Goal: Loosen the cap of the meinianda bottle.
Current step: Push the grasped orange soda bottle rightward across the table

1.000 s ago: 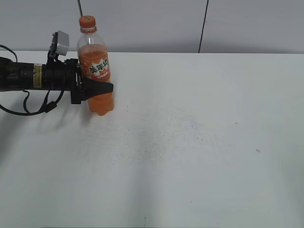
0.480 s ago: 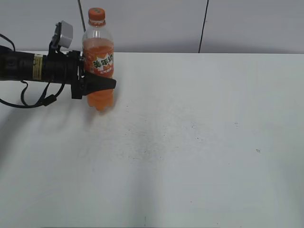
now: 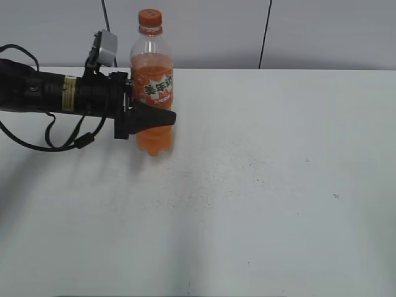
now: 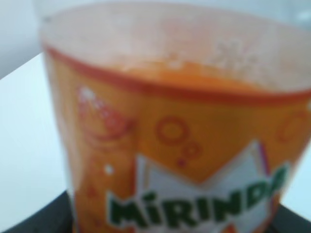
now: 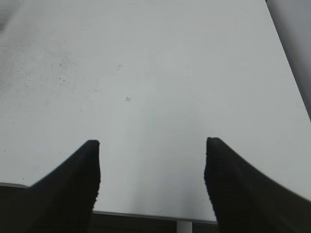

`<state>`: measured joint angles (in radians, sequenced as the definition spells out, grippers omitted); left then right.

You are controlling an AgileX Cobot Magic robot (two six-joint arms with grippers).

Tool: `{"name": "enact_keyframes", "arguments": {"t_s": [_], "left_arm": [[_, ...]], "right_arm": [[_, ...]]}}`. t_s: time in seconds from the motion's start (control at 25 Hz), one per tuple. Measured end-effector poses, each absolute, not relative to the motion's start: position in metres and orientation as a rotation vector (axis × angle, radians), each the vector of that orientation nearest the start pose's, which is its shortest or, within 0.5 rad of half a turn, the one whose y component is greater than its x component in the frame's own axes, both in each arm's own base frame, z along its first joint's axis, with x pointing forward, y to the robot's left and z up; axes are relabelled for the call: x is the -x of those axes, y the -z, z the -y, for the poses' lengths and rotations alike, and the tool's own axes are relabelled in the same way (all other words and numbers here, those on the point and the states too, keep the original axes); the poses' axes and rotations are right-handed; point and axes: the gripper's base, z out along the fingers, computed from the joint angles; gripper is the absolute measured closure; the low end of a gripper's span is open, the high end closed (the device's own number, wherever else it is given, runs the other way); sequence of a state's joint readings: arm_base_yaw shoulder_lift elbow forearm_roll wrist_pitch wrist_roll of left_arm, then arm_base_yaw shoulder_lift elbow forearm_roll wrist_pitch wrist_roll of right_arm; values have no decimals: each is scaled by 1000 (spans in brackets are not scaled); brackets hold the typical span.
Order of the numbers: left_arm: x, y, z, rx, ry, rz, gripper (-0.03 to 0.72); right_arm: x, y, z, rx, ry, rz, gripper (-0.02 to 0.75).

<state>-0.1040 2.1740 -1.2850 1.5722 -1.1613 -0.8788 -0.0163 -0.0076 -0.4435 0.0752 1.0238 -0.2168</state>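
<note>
The meinianda bottle is a clear plastic bottle of orange drink with an orange-green label. It stands upright, lifted slightly above the white table. Its orange cap is on top. My left gripper reaches in from the left and is shut on the bottle's lower body. In the left wrist view the label fills the frame at close range. My right gripper is open and empty above the table's near edge; it does not show in the exterior view.
A grey wall with a dark vertical cable runs behind the table. The table edge shows below the right gripper's fingers. Small dark specks dot the table surface.
My left gripper has carried the bottle up and to the right, off its earlier spot at the far left of the table. The bottle stays upright.
</note>
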Motion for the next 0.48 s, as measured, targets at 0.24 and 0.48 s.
{"name": "enact_keyframes", "arguments": {"t_s": [0.24, 0.48], "left_arm": [[-374, -142, 164, -1222, 1034, -1504, 271], [-349, -135, 192, -1255, 1078, -1466, 271]], "right_arm": [[-2, -265, -6, 205, 54, -2044, 231], [-2, -265, -6, 205, 54, -2044, 231]]}}
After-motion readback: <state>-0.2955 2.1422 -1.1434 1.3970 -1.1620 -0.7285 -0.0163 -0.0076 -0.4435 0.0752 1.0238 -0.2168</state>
